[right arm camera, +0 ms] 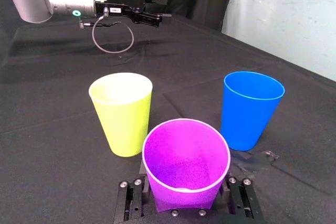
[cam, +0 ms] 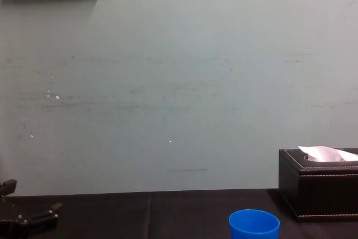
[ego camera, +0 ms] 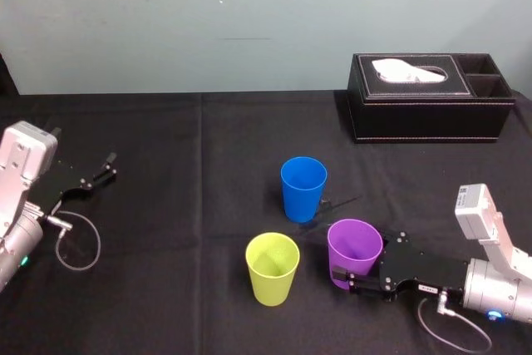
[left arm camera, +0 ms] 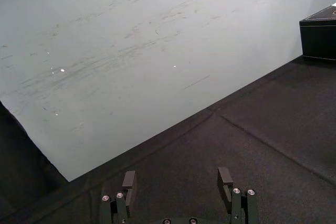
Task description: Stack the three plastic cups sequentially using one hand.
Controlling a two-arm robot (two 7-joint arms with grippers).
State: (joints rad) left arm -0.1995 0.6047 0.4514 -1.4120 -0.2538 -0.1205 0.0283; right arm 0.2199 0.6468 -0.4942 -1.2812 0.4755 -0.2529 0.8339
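The round bright blue plastic cup (ego camera: 303,189) stands in the middle; nearer me, the yellow-green plastic cup (ego camera: 273,268) sits left of the purple plastic cup (ego camera: 354,253), which my right pincer (ego camera: 357,265) clasps. The black rectangular tissue box (ego camera: 430,110) lies behind on the right, my left pincer (ego camera: 108,164) far left.

Purple cup (right arm camera: 186,156) hides the right hand's (right arm camera: 185,205) fingertips, seemingly gripping.

Soft, even light from above. The black cloth desk (ego camera: 166,288) reads dark and shows hardly any shadows. The yellow-green plastic cup (right arm camera: 123,119) washes out pale inside; the purple plastic cup (right arm camera: 185,153) glows through.
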